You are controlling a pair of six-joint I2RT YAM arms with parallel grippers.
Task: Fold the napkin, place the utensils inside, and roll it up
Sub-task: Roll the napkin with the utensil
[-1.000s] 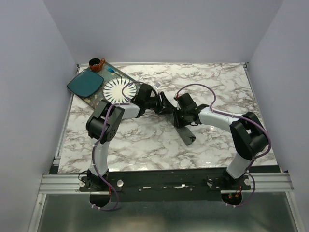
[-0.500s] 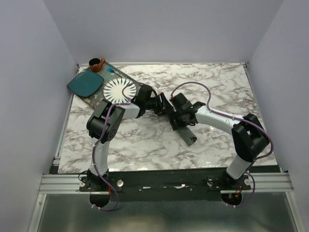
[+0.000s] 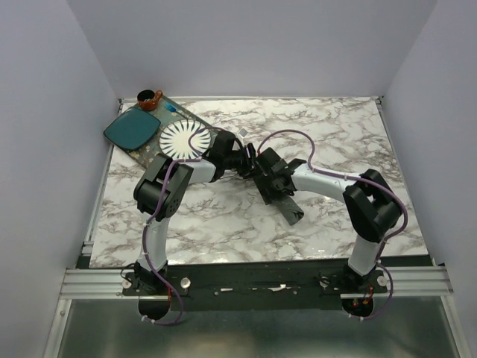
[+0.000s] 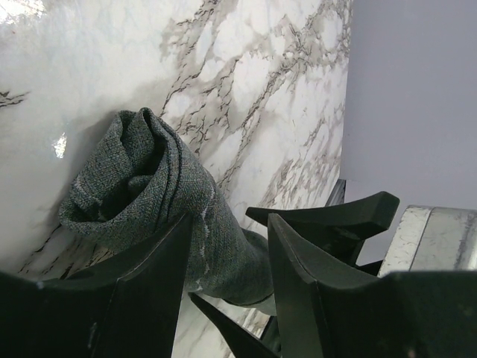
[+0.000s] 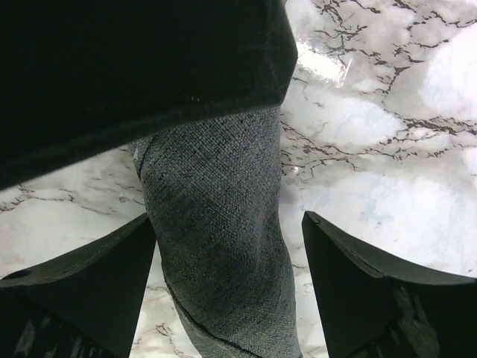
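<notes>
Looks nearly finished: dark grey soft cloth napkin (image 4: 149,194) rolled into a tight tube, clamped in the half-closed left gripper (image 4: 229,224). Astride the same tube, right gripper (image 5: 227,220) spread wide, holding nothing. Thin brown stick utensils unseen, presumably inside. Remaining: letting go.

a marble table (image 3: 335,134) carries a dark tray (image 3: 149,153) at its far left corner. on the tray a teal plate (image 3: 132,130) lies toward the left edge, with a white ribbed plate (image 3: 184,139) just beside it on the right. a small brown cup (image 3: 148,98) stands at the tray's far end.
</notes>
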